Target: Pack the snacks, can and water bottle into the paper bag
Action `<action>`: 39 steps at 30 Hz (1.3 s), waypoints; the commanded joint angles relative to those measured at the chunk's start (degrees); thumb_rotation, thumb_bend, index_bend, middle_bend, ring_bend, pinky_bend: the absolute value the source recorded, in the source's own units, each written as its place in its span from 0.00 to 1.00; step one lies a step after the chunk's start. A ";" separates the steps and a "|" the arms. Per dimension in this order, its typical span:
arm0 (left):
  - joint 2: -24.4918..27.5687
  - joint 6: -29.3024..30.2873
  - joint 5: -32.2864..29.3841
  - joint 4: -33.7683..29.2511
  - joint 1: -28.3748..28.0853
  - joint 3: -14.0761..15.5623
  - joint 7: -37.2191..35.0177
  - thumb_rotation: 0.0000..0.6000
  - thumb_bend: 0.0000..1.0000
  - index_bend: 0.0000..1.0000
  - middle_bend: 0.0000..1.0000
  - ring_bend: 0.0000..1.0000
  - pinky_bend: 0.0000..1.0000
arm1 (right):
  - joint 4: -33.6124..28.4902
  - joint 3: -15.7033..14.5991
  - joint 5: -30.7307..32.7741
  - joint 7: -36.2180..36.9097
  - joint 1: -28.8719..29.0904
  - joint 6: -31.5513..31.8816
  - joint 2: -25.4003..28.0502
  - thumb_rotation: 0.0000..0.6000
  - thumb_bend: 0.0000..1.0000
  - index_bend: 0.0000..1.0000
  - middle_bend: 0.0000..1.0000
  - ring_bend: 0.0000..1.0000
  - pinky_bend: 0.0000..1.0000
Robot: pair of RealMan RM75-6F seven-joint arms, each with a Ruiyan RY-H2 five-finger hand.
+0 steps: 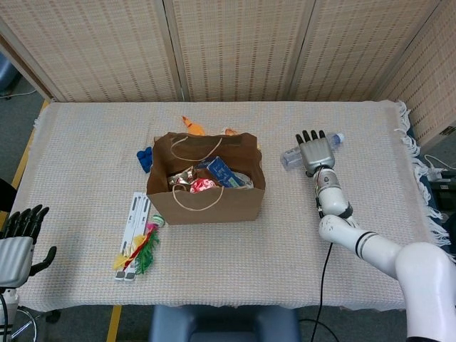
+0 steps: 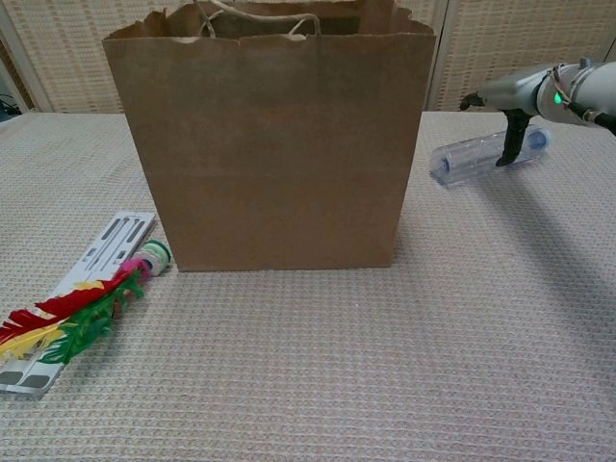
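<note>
Lying on its side just right of the paper bag (image 1: 205, 187), the water bottle (image 2: 488, 154) looks light, smooth-walled and apt to roll, so a wrap around its mid-body seems safest. The right hand (image 1: 315, 152) hovers spread above it, holding nothing; the left hand (image 1: 19, 242) waits released, far left of the bag.

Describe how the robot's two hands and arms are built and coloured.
Both hands, right hand and left hand, have silver-grey backs and black fingers. The right forearm is white with a black band and a trailing black cable; a green light glows at its wrist.
</note>
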 commanded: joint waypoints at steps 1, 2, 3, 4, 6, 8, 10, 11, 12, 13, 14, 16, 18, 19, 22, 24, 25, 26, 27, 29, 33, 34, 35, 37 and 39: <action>0.01 -0.04 -0.04 -0.02 -0.01 -0.02 -0.11 1.00 0.37 0.02 0.00 0.00 0.00 | 7.81 -2.55 5.63 -4.02 2.65 -5.28 -4.25 1.00 0.13 0.00 0.00 0.00 0.08; 0.02 -0.07 -0.07 -0.02 -0.02 -0.04 -0.13 1.00 0.37 0.02 0.00 0.00 0.00 | 9.20 -2.97 6.35 -4.61 2.95 -5.98 -4.90 1.00 0.13 0.00 0.00 0.00 0.08; 0.02 -0.10 -0.11 -0.04 -0.05 -0.06 -0.14 1.00 0.37 0.02 0.00 0.00 0.00 | 10.96 -3.41 7.16 -5.19 3.30 -6.94 -5.76 1.00 0.13 0.00 0.00 0.00 0.08; 0.03 -0.13 -0.15 -0.06 -0.05 -0.08 -0.14 1.00 0.37 0.02 0.00 0.00 0.00 | 12.25 -3.67 7.74 -5.53 3.53 -7.61 -6.42 1.00 0.13 0.00 0.00 0.00 0.08; 0.03 -0.14 -0.19 -0.08 -0.05 -0.09 -0.12 1.00 0.37 0.02 0.00 0.00 0.00 | 15.22 -4.01 8.44 -5.89 4.01 -9.10 -7.98 1.00 0.13 0.00 0.00 0.00 0.08; 0.04 -0.13 -0.21 -0.11 -0.05 -0.10 -0.08 1.00 0.37 0.02 0.00 0.00 0.00 | 17.86 -4.05 8.32 -5.75 4.38 -10.22 -9.42 1.00 0.13 0.00 0.00 0.00 0.08; 0.03 -0.14 -0.25 -0.14 -0.06 -0.11 -0.06 1.00 0.37 0.02 0.00 0.00 0.00 | 21.06 -3.81 7.87 -5.22 4.77 -11.53 -11.17 1.00 0.13 0.00 0.00 0.00 0.08; 0.03 -0.16 -0.27 -0.15 -0.06 -0.12 -0.07 1.00 0.37 0.02 0.00 0.00 0.00 | 22.44 -3.67 7.62 -4.99 4.95 -12.11 -11.93 1.00 0.13 0.00 0.00 0.00 0.08; 0.04 -0.18 -0.31 -0.17 -0.07 -0.14 -0.07 1.00 0.37 0.02 0.00 0.00 0.00 | 24.30 -3.55 7.25 -4.78 5.17 -12.87 -12.94 1.00 0.13 0.00 0.00 0.00 0.08; 0.04 -0.20 -0.34 -0.18 -0.08 -0.15 -0.05 1.00 0.37 0.02 0.00 0.00 0.00 | 25.69 -3.48 6.94 -4.68 5.31 -13.41 -13.72 1.00 0.13 0.00 0.00 0.00 0.08; 0.04 -0.21 -0.37 -0.19 -0.08 -0.16 -0.06 1.00 0.37 0.02 0.00 0.00 0.00 | 27.08 -3.41 6.61 -4.61 5.45 -13.90 -14.51 1.00 0.13 0.00 0.00 0.00 0.08; 0.06 -0.25 -0.41 -0.22 -0.09 -0.17 -0.10 1.00 0.37 0.02 0.00 0.00 0.00 | 30.30 -3.30 5.85 -4.67 5.65 -15.10 -16.38 1.00 0.13 0.00 0.00 0.00 0.08; 0.10 -0.31 -0.46 -0.26 -0.10 -0.18 -0.20 1.00 0.37 0.02 0.00 0.00 0.00 | 33.40 -3.22 4.86 -4.92 5.73 -15.96 -18.27 1.00 0.13 0.00 0.00 0.00 0.09; 0.12 -0.32 -0.46 -0.26 -0.10 -0.18 -0.26 1.00 0.37 0.02 0.00 0.00 0.00 | 34.65 -3.18 4.27 -5.03 5.71 -16.12 -19.09 1.00 0.14 0.00 0.00 0.00 0.10; 0.20 -0.32 -0.40 -0.28 -0.07 -0.14 -0.56 1.00 0.37 0.03 0.00 0.00 0.00 | 38.21 -2.72 1.97 -4.97 5.45 -16.27 -21.64 1.00 0.19 0.08 0.07 0.04 0.18; 0.25 -0.25 -0.24 -0.22 -0.02 -0.08 -0.94 1.00 0.37 0.03 0.00 0.00 0.00 | 40.06 -2.17 0.09 -4.42 5.20 -16.32 -23.05 1.00 0.23 0.18 0.15 0.10 0.25; 0.28 -0.26 -0.18 -0.19 -0.02 -0.05 -1.13 1.00 0.37 0.03 0.00 0.00 0.00 | 40.69 -1.92 -0.81 -4.12 5.11 -16.15 -23.61 1.00 0.26 0.25 0.20 0.16 0.30; 0.31 -0.29 -0.15 -0.15 -0.02 -0.04 -1.30 1.00 0.37 0.03 0.00 0.00 0.00 | 41.15 -1.67 -1.69 -3.78 5.02 -16.17 -24.04 1.00 0.28 0.31 0.26 0.23 0.36; 0.35 -0.36 -0.16 -0.11 -0.05 -0.05 -1.48 1.00 0.37 0.03 0.00 0.00 0.00 | 41.61 -1.34 -2.92 -3.29 4.91 -16.15 -24.49 1.00 0.30 0.38 0.33 0.31 0.45; 0.43 -0.43 -0.14 -0.09 -0.07 -0.04 -1.71 1.00 0.37 0.03 0.00 0.00 0.00 | 41.85 -0.95 -4.93 -2.37 4.77 -16.17 -24.75 1.00 0.33 0.49 0.44 0.47 0.59; 0.55 -0.44 0.05 0.01 -0.06 0.03 -2.32 1.00 0.37 0.04 0.00 0.00 0.00 | 40.61 0.51 -9.41 1.76 4.35 -14.79 -23.92 1.00 0.35 0.60 0.53 0.55 0.66; 0.56 -0.43 0.11 0.05 -0.05 0.04 -2.51 1.00 0.37 0.04 0.00 0.00 0.00 | 40.09 0.86 -10.27 2.75 4.15 -14.39 -23.54 1.00 0.36 0.60 0.53 0.55 0.66; 0.58 -0.40 0.18 0.13 -0.04 0.05 -2.76 1.00 0.37 0.04 0.00 0.00 0.00 | 39.23 1.32 -11.40 4.03 3.93 -13.69 -22.88 1.00 0.36 0.61 0.53 0.55 0.66; 0.64 -0.43 0.24 0.18 -0.04 0.06 -3.09 1.00 0.37 0.05 0.00 0.00 0.00 | 37.39 1.96 -13.20 6.06 3.49 -12.11 -21.61 1.00 0.36 0.61 0.53 0.55 0.66; 0.72 -0.49 0.32 0.22 -0.07 0.09 -3.34 1.00 0.37 0.05 0.00 0.00 0.00 | 34.16 2.78 -15.15 8.38 2.82 -9.51 -19.61 1.00 0.36 0.61 0.54 0.55 0.66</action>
